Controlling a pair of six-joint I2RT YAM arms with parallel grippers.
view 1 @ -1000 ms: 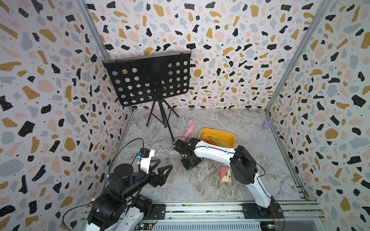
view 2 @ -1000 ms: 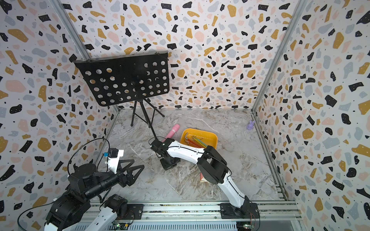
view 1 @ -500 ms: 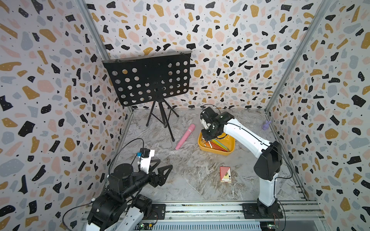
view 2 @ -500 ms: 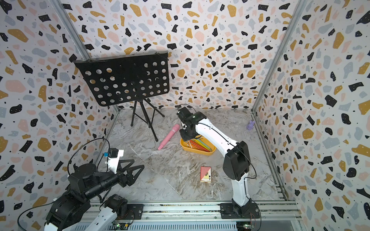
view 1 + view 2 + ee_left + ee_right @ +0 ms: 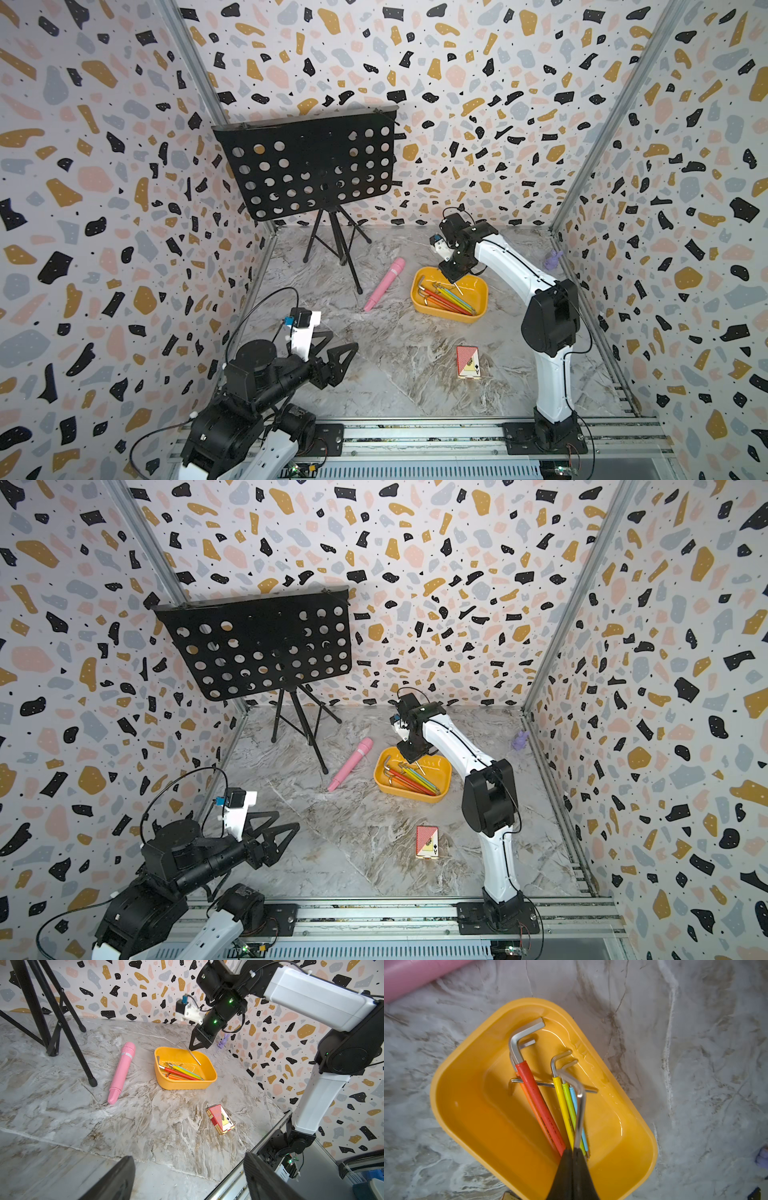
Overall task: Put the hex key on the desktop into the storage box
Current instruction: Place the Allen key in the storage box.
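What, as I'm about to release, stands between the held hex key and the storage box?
Nothing visible does. The right gripper holds the silver hex key above the open yellow storage box; below it lie only the coloured hex keys and another bare silver one already inside.

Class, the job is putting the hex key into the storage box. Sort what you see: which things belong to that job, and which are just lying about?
Belongs to the job: bare steel hex key, pinched in the right hand; yellow storage box under it; marble desktop.

Just lying about: pink rod; red card box; black music stand; small purple figure.
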